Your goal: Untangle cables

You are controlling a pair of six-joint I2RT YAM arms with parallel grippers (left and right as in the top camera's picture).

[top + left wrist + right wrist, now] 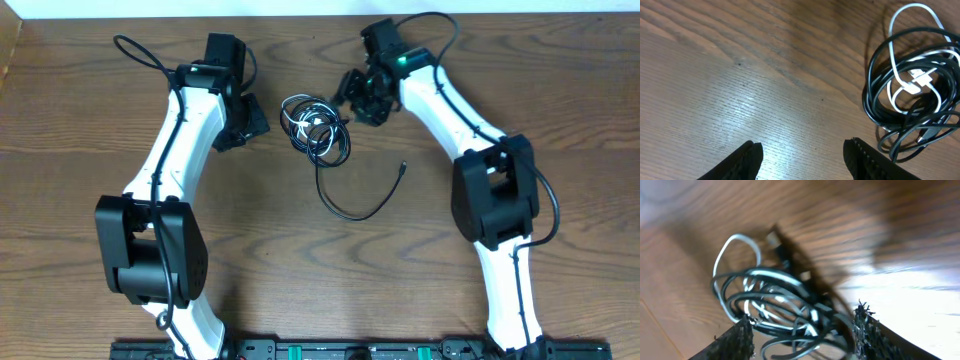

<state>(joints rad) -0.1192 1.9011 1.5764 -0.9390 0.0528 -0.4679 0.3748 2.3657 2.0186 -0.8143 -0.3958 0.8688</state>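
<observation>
The cables (315, 125) lie in a tangled coil on the wooden table, black loops wound together with a white cord (897, 65). One black cord trails toward the front and curves to a small plug (402, 168). My left gripper (250, 120) stands just left of the coil; its wrist view shows it open (802, 150) over bare wood, with the coil (915, 95) off to its right. My right gripper (355, 100) is at the coil's right edge. It is open (802, 337), and blurred loops of the cables (790, 310) lie between and beyond its fingertips.
Both white arms reach in from the front edge, where a black rail (350, 350) runs along the table. Thick black arm wires (140, 50) loop near each wrist. Bare wood surrounds the coil.
</observation>
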